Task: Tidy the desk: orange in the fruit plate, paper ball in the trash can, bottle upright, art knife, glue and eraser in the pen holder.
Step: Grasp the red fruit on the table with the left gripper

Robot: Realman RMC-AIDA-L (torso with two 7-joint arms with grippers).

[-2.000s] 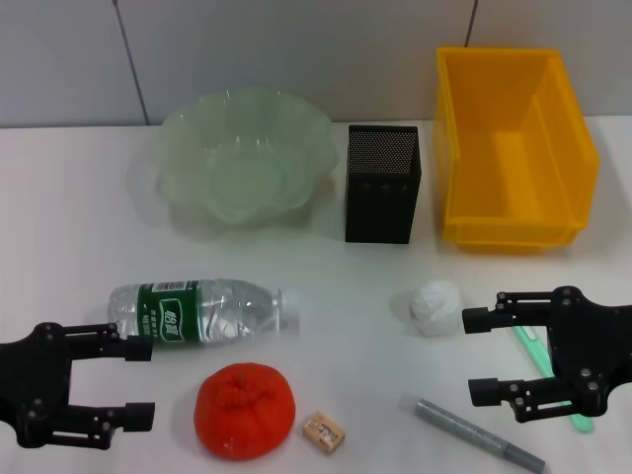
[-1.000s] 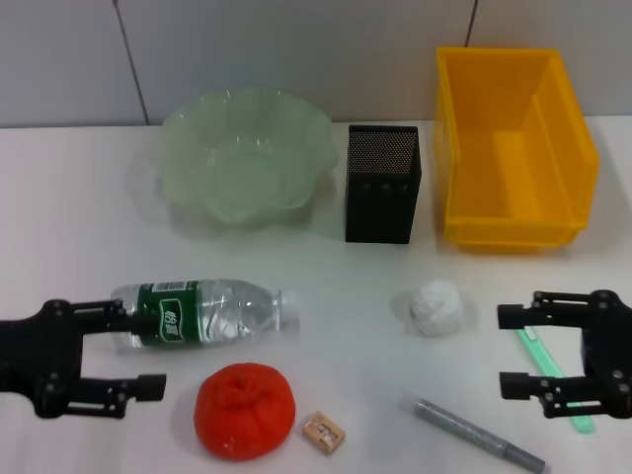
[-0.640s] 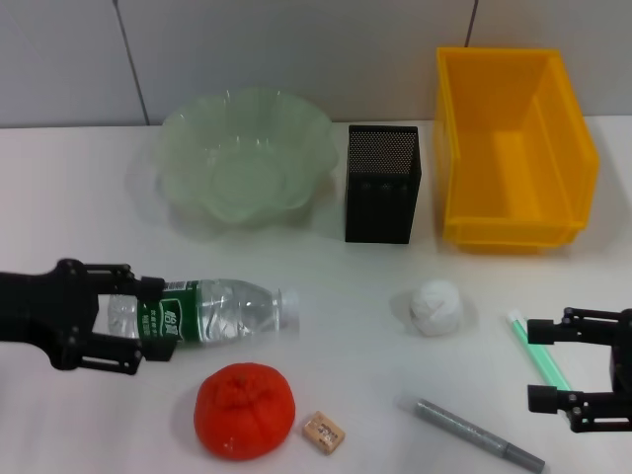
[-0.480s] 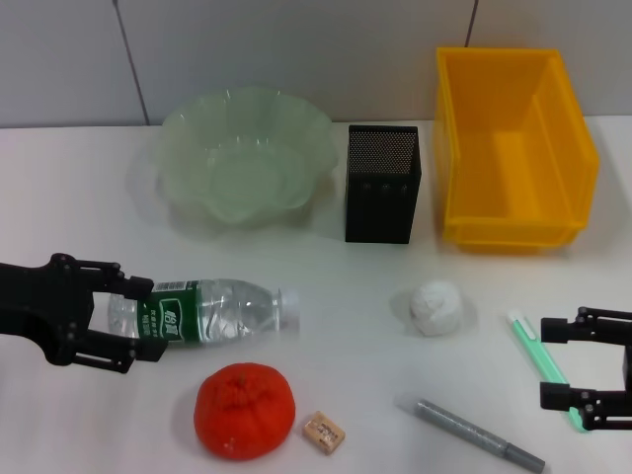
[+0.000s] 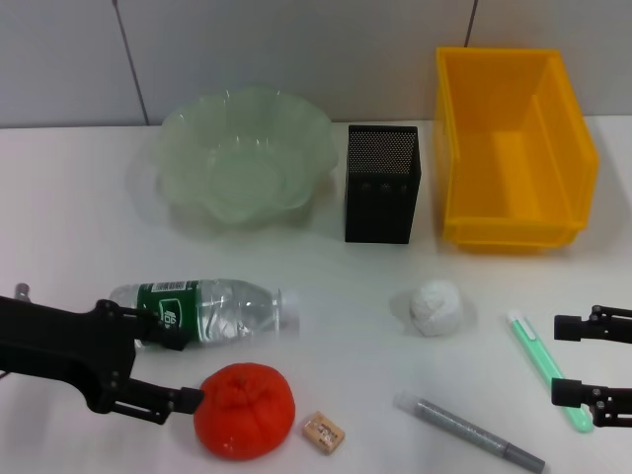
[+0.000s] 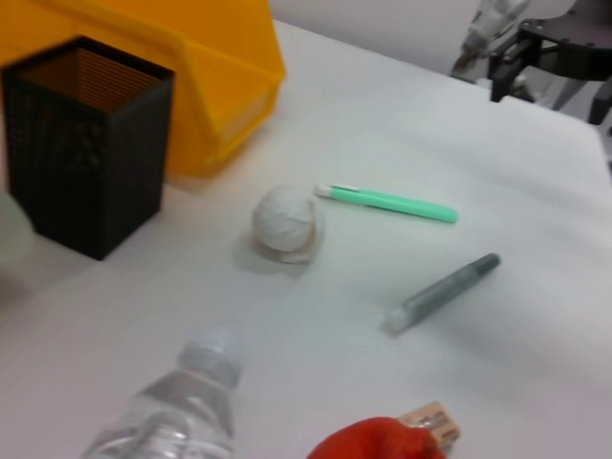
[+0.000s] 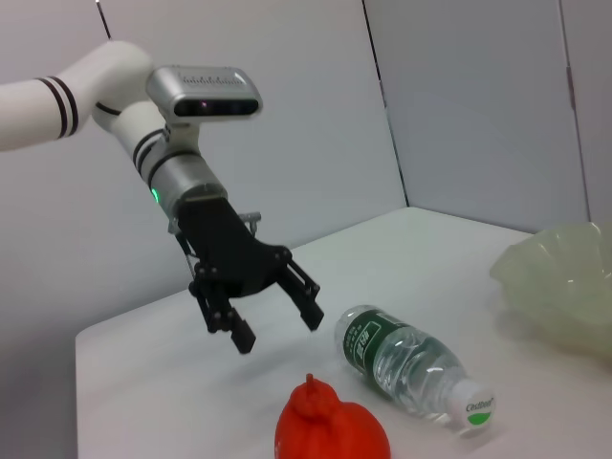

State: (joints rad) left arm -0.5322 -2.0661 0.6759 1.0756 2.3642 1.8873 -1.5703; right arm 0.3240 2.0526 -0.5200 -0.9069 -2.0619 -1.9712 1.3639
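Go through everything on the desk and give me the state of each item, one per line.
bottle: lying on its side, cap on
orange: on the desk
fruit plate: empty
paper ball: on the desk
trash can: empty
eraser: on the desk
left gripper: jaws open beside the orange
right gripper: jaws open

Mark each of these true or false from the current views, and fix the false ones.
1. The bottle lies on its side. True.
2. The orange sits in the fruit plate. False: it is on the table, near the open left hand.
3. The paper ball is in the trash can. False: it lies on the table.
4. The eraser lies beside the orange. True.
5. The right hand grips the green art knife. False: it is open near it.
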